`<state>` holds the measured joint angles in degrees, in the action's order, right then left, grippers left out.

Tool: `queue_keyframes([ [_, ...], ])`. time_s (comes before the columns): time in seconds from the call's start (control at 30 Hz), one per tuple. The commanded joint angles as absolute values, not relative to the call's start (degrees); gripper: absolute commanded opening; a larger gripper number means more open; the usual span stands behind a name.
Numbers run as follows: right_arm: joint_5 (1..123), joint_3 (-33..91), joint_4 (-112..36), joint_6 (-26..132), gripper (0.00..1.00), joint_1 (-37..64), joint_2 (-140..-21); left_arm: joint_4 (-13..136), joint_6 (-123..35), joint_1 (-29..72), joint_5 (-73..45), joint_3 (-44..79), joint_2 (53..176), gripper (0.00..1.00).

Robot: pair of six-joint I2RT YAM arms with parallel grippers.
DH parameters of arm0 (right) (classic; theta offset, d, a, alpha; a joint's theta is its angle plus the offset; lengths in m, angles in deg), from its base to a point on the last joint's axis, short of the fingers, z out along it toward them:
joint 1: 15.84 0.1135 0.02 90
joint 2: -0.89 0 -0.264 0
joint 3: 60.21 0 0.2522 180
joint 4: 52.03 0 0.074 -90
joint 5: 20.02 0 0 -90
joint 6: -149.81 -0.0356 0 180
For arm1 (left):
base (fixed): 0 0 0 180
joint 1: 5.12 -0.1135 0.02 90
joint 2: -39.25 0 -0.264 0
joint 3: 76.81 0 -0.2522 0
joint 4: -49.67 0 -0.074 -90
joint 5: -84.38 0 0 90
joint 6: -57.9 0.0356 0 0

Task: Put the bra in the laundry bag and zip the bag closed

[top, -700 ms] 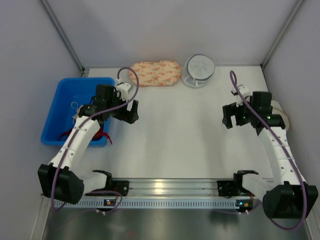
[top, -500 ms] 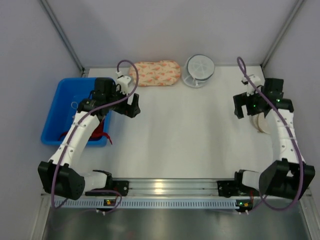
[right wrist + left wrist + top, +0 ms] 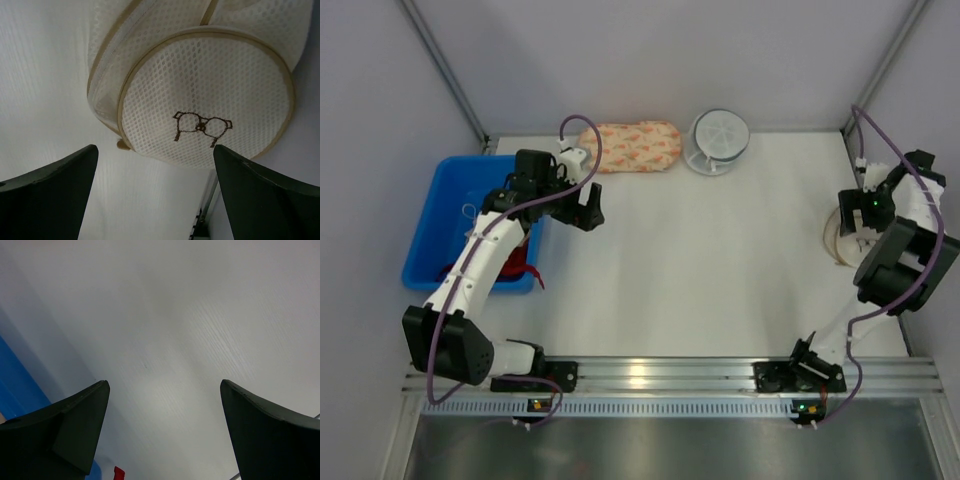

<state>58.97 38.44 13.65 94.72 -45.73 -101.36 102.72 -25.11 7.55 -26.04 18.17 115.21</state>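
Where the table [image 3: 720, 290] meets the right wall lies the laundry bag [image 3: 205, 95]: round honeycomb-mesh domes, beige taped rim, small brown stitched mark. Right gripper [image 3: 155, 150] hangs above it, jaws spread, empty. Left gripper [image 3: 165, 384] likewise spread, near the blue plastic bin [image 3: 440, 190].

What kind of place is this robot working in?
Likely a robotics lab test cell: a white table boxed in by plain grey panels, two arms bolted to a metal rail, and a mesh laundry bag.
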Motion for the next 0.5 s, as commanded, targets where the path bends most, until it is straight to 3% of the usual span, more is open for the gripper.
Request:
queue_keyframes([
  [0.0,60.92,40.92,15.96,95.58,1.00,-46.26,-105.62,103.33,-25.33,7.54,-25.66,15.69,115.18,0.98],
  [0.2,60.92,42.06,17.28,94.00,0.99,-44.16,-113.27,103.95,-25.50,7.45,-25.13,15.43,115.36,0.98],
  [0.47,64.88,36.88,15.78,95.75,0.98,-35.63,-115.03,104.74,-26.56,7.54,-24.43,14.81,115.27,0.98],
])
